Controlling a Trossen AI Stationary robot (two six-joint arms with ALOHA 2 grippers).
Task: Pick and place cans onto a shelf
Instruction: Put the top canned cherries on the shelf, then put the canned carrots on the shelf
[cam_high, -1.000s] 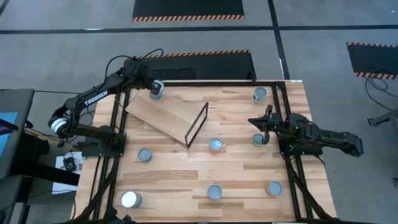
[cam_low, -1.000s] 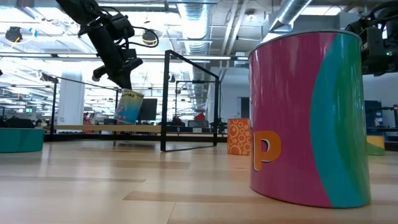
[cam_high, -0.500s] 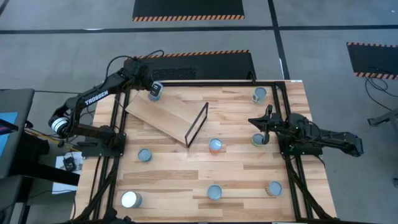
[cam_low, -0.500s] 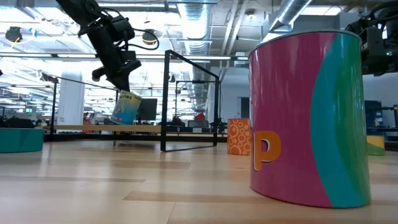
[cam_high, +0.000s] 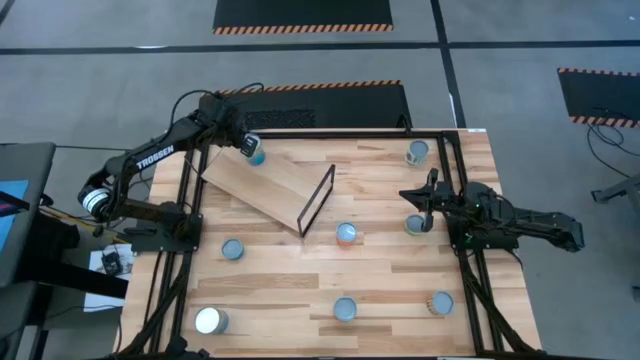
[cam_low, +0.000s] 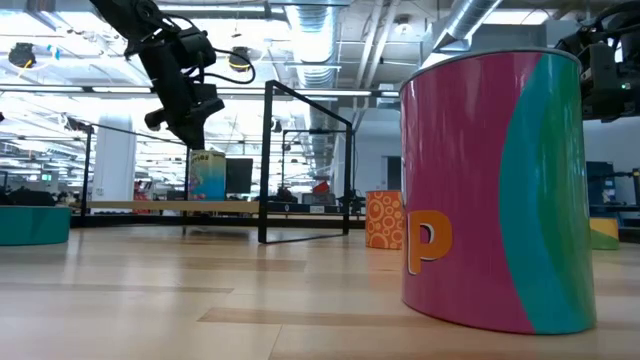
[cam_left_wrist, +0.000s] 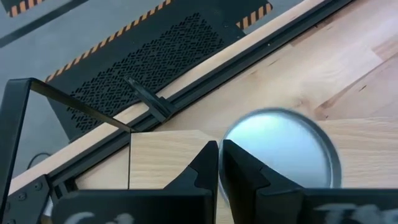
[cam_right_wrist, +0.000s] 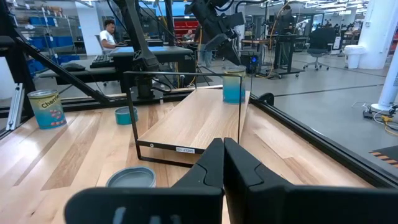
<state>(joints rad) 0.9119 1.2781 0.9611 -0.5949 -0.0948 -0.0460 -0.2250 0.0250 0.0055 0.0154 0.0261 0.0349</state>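
Eight small cylindrical tins stand on the planked wooden tabletop (cam_high: 280, 265) under two dark robot arms. At far left, a white-topped can (cam_high: 208, 321) sits at the near left corner, and a pale-blue-topped one (cam_high: 232, 250) lies farther up that side. The left gripper (cam_high: 241, 143) hovers at the tabletop's far left corner, its fingers (cam_left_wrist: 205, 168) closed on the thin rim of a blue-sided can with a silvery round top (cam_high: 255, 153). That can stands upright on the far end of the tilted light-wood shelf board (cam_high: 262, 182), touching the fingers in the low view (cam_low: 207, 174). The board's thin black metal frame (cam_high: 318, 199) rises at its opposite end, toward the table's middle. Next come an orange-sided can (cam_high: 346, 235) just past the frame and a pale-blue-topped can (cam_high: 344, 309) near the front edge. Farther right, one tin (cam_high: 417, 153) stands at the far right corner, and another (cam_high: 438, 304) sits near the front right. The right gripper (cam_high: 426, 197) waits at the right edge, fingers (cam_right_wrist: 214, 163) closed and empty, above a green-sided can (cam_high: 414, 226). In the low view, a pink-and-teal can (cam_low: 492, 190) fills the foreground.
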